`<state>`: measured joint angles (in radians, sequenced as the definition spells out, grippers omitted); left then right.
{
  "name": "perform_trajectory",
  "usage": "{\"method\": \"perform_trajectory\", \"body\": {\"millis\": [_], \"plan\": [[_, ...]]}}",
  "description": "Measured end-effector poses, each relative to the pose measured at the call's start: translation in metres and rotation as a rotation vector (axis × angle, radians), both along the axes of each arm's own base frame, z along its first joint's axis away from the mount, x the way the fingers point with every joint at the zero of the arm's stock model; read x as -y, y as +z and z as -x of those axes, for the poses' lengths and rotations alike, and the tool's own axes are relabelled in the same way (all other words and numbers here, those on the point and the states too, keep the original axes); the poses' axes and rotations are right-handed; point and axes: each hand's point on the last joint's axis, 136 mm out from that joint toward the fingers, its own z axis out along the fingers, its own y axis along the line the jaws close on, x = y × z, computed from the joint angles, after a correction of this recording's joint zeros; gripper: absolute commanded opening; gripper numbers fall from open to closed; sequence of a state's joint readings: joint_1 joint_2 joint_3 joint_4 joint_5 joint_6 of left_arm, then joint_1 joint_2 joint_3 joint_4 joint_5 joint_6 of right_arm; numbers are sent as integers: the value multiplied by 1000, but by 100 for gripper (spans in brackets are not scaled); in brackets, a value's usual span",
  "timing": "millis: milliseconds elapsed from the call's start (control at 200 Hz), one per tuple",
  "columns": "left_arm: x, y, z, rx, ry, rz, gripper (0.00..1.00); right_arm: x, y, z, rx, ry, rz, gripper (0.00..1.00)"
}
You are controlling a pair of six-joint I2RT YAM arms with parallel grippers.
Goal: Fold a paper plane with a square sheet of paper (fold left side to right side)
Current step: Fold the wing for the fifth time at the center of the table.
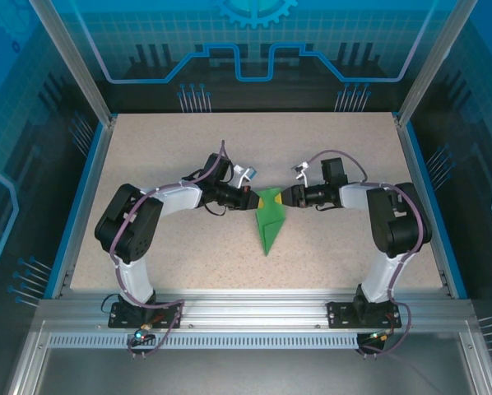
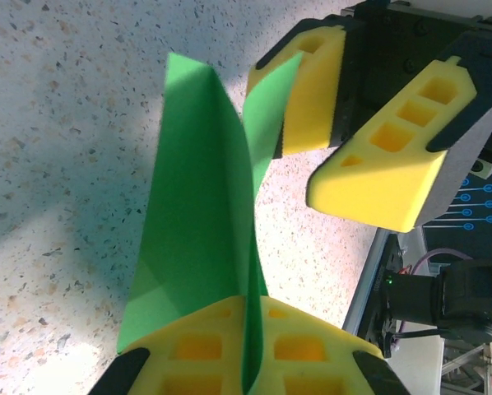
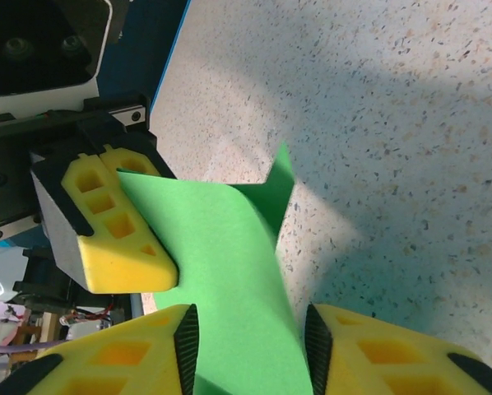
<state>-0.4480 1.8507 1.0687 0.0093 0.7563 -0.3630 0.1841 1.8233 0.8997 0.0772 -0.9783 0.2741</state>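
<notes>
- The paper plane (image 1: pixel 268 224) lies mid-table (image 1: pixel 188 263) as a slim green dart. Its long axis runs from a wide end on the far side to a tip pointing at the arm bases
- The left gripper (image 1: pixel 252 200) comes in from the left at the wide end. In its wrist view the yellow pads (image 2: pixel 197 354) are pressed together on the centre crease, with the paper pinched upright between them
- The right gripper (image 1: pixel 289 197) faces it from the right and is equally near. Its fingers (image 3: pixel 394 354) stand spread, with a raised green flap passing through the gap
- The left wrist view shows that flap leaning toward the inner face of one right finger; whether it touches or is only close is hard to settle from this angle
- Judgement: the coming move turns on the flap lying between the right fingers, directly across from the left pinch. Closing there should capture it, provided the crease does not slide in the left hold
</notes>
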Motion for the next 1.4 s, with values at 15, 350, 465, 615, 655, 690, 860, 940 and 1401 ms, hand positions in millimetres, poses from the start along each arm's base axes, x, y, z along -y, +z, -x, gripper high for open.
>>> {"method": "perform_trajectory", "body": {"millis": [15,350,465,615,655,690,860,940,1401], "plan": [[0,0,0,0,0,0,3,0,1,0,4,3,1,34],[-3,-8,0,5,-1,-32,51,3,-2,3,-22,1,45,8],[-7,-11,-4,13,21,-68,62,6,-5,2,-66,-22,73,5],[-17,-7,-12,64,73,-137,65,7,-12,5,-165,-67,120,3],[-20,-2,-14,88,87,-157,65,7,-14,6,-193,-80,131,2],[-23,4,-15,120,97,-177,65,6,-15,7,-219,-91,141,2],[-17,33,-1,273,72,-284,65,4,-12,0,-311,-151,165,1],[-5,37,15,330,21,-345,66,2,-10,-9,-335,-179,167,1],[38,-13,71,406,-182,-647,71,1,-19,-29,-461,-266,199,0]]}}
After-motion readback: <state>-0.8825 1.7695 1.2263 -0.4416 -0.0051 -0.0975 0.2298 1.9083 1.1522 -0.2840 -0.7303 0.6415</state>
